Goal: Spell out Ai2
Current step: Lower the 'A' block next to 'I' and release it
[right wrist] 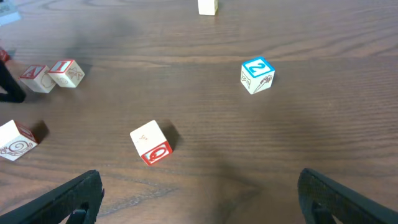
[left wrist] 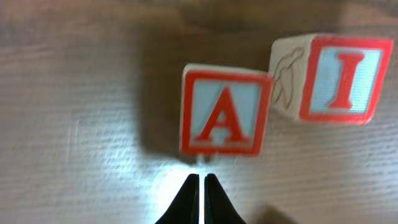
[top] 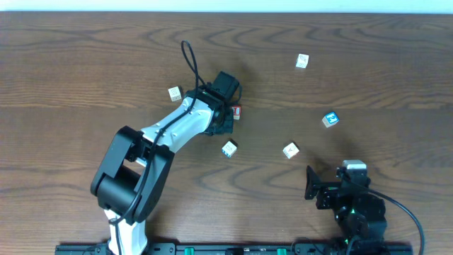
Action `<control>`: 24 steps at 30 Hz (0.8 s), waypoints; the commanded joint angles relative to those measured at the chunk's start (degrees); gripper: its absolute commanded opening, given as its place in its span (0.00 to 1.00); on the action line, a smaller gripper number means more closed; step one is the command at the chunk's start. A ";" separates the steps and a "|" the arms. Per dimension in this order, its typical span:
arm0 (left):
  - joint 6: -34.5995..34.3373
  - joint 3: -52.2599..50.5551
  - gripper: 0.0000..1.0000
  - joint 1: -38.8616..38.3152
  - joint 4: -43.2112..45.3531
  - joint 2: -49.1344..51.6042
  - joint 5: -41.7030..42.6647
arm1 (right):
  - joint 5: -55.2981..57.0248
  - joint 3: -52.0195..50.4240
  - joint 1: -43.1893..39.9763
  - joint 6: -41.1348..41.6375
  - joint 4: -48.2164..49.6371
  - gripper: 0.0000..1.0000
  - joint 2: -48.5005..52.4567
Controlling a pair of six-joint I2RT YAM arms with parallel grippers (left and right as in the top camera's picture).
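Red-lettered A block (left wrist: 225,112) could twist away from the I block (left wrist: 333,78) if the closed, empty left claw (left wrist: 201,178) nudges off-centre.

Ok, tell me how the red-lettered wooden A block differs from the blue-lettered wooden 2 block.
The A block is printed red; the 2 block is printed blue. The A block sits beside the I block; the 2 block stands alone. Both are wooden cubes.

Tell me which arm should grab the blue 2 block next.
Right. The 2 block lies ahead of the open right gripper while the left gripper sits shut beside the A block and I block.
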 commanded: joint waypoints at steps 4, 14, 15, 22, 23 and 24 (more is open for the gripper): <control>0.39 0.46 0.06 0.26 0.35 -7.06 -9.90 | -0.42 -0.33 -0.44 -0.33 -0.02 0.99 -0.37; 0.15 0.44 0.06 3.37 2.73 -2.54 -9.57 | -0.42 -0.33 -0.44 -0.33 -0.02 0.99 -0.37; 0.17 0.44 0.06 3.45 2.71 -2.05 -8.94 | -0.42 -0.33 -0.44 -0.33 -0.02 0.99 -0.37; -0.31 0.44 0.06 3.15 1.95 -0.61 -2.27 | -0.42 -0.33 -0.44 -0.33 -0.02 0.99 -0.37; -0.72 0.44 0.06 3.06 1.60 -0.61 -2.27 | -0.42 -0.33 -0.44 -0.33 -0.02 0.99 -0.37; -1.20 0.44 0.06 3.06 1.33 -0.61 -2.25 | -0.42 -0.33 -0.44 -0.33 -0.02 0.99 -0.37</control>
